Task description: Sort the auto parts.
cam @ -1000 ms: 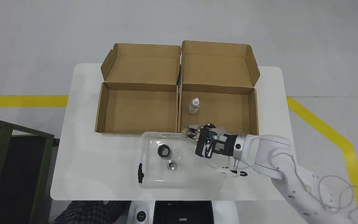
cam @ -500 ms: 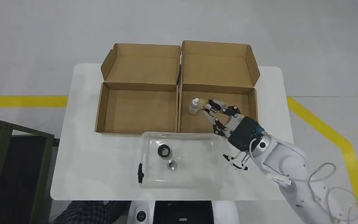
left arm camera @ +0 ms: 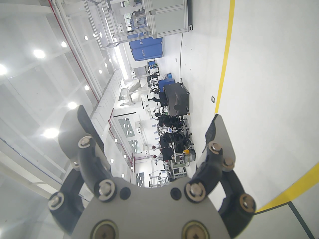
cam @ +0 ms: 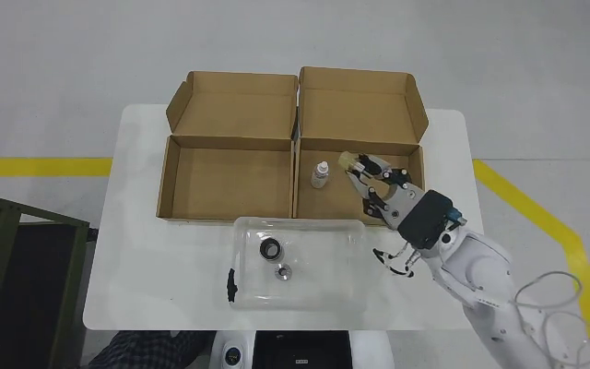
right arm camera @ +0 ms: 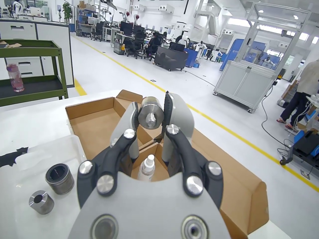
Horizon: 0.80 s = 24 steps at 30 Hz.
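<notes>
The steel cylinder (right arm camera: pixel 149 119) with a stub shaft is clamped between the right gripper (right arm camera: pixel 151 101) jaws, above the right cardboard box (cam: pixel 318 201), near a small white spray bottle (cam: pixel 319 173) standing inside. A dark bearing sleeve (cam: pixel 270 248) and a small steel bush (cam: pixel 284 271) lie in the clear tray (cam: pixel 313 286). The left gripper (left arm camera: pixel 149 120) jaws are spread, holding nothing.

Brown box (cam: pixel 226 183), silver cylinder (right arm camera: pixel 150 116)
</notes>
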Available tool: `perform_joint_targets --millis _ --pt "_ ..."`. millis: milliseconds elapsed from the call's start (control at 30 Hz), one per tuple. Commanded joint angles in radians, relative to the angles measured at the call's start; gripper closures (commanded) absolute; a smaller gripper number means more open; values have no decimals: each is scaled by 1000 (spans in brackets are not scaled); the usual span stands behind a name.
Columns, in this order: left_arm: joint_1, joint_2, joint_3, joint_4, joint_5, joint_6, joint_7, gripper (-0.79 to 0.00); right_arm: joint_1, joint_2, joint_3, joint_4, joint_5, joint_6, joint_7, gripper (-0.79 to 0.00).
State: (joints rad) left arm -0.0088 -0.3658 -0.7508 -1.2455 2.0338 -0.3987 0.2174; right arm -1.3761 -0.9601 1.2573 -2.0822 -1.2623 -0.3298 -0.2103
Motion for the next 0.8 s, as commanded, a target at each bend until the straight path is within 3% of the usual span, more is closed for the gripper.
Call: perform_joint_targets --millis 0,200,333,767 --pt "0 0 0 0 0 0 0 -785 -2 -1 6 1 1 -5 0 0" --pt "0 0 0 0 0 0 0 -785 -4 -5 15 8 5 -27 0 0" --pt "0 0 0 0 0 0 0 -785 13 -4 13 26 -2 -106 61 0" --pt "0 0 0 0 0 0 0 -785 148 1 14 201 177 -374 442 0"
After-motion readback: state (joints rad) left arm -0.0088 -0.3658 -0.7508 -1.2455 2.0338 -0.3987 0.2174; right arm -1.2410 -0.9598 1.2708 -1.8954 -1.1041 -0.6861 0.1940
